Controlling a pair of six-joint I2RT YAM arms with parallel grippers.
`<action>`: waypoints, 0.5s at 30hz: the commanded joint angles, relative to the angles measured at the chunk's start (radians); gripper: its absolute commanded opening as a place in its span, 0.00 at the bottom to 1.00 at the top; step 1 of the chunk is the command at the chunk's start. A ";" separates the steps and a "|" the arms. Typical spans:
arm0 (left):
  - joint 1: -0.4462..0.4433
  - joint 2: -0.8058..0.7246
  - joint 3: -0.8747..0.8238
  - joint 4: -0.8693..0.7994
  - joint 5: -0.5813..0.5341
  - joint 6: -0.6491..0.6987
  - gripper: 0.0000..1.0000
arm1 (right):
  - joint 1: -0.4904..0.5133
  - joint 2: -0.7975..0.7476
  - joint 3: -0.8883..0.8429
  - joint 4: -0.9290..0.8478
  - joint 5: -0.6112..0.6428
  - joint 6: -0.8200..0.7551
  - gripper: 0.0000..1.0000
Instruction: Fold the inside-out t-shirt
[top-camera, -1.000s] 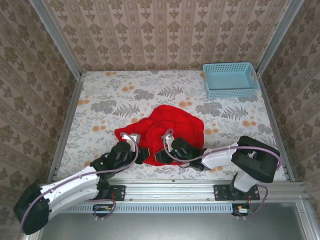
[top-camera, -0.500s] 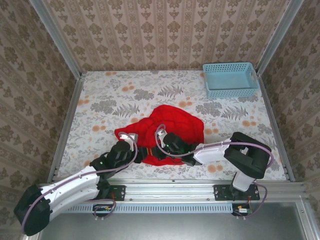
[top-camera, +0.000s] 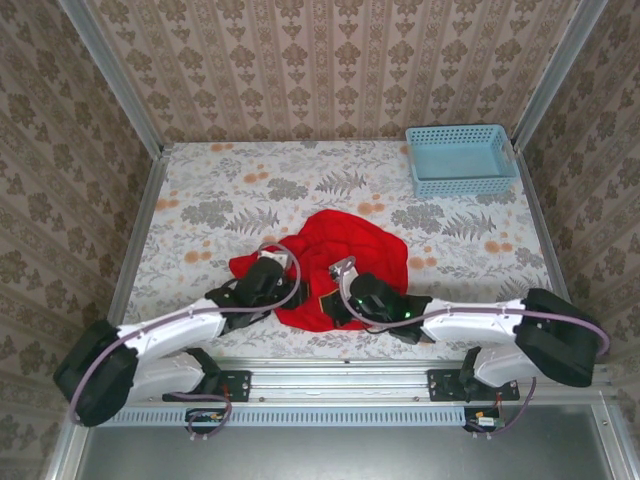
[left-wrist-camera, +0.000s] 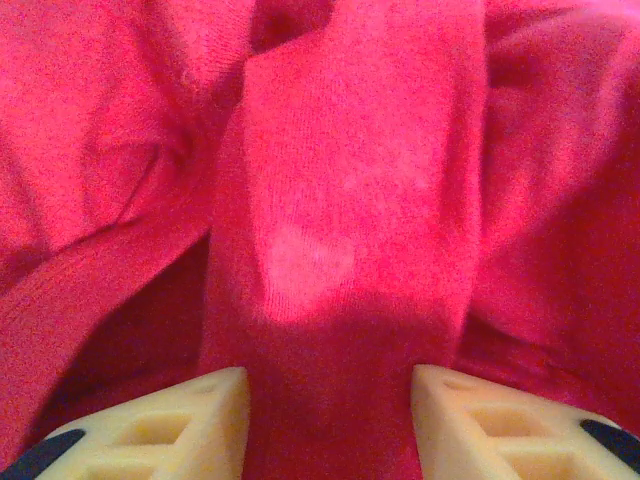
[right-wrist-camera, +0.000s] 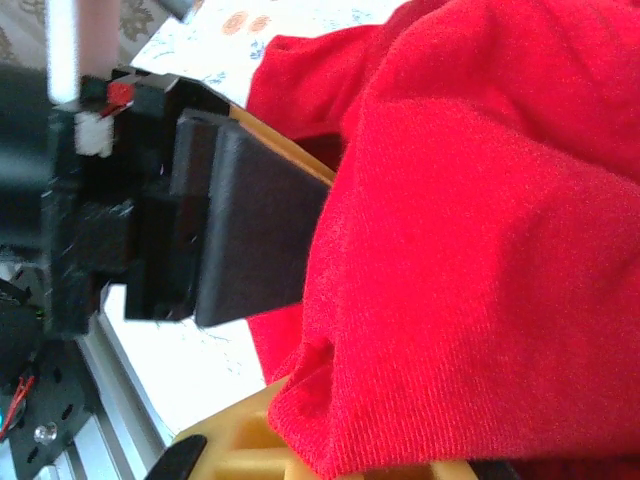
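Inside-out t-shirt (top-camera: 350, 245) lies bunched in a red heap on the floral table (top-camera: 200, 205), near the front edge, well apart from the light-blue basket (top-camera: 462, 160) at the far right corner; both arms reach in from below. The left gripper (top-camera: 283, 290) is at the heap's near-left edge and the right gripper (top-camera: 340, 295) at its near-middle edge.

Left wrist view: red cloth close up; the cream fingers (left-wrist-camera: 190, 420) stand parted, with a raised fold of the shirt running between them, not visibly squeezed.

Right wrist view: jaws clamped on the shirt's hem; one cream finger (right-wrist-camera: 240, 440) shows under the cloth, which drapes over it. The left arm's black gripper body (right-wrist-camera: 250, 220) sits just beside the fabric.
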 joint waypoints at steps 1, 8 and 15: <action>0.008 0.098 0.079 -0.061 -0.046 0.042 0.46 | 0.004 -0.104 -0.040 -0.113 0.126 0.008 0.00; 0.011 0.197 0.123 -0.134 -0.134 0.047 0.36 | -0.008 -0.340 -0.088 -0.365 0.243 0.046 0.01; 0.007 0.192 0.133 -0.149 -0.148 0.058 0.18 | -0.015 -0.454 -0.054 -0.650 0.352 0.135 0.00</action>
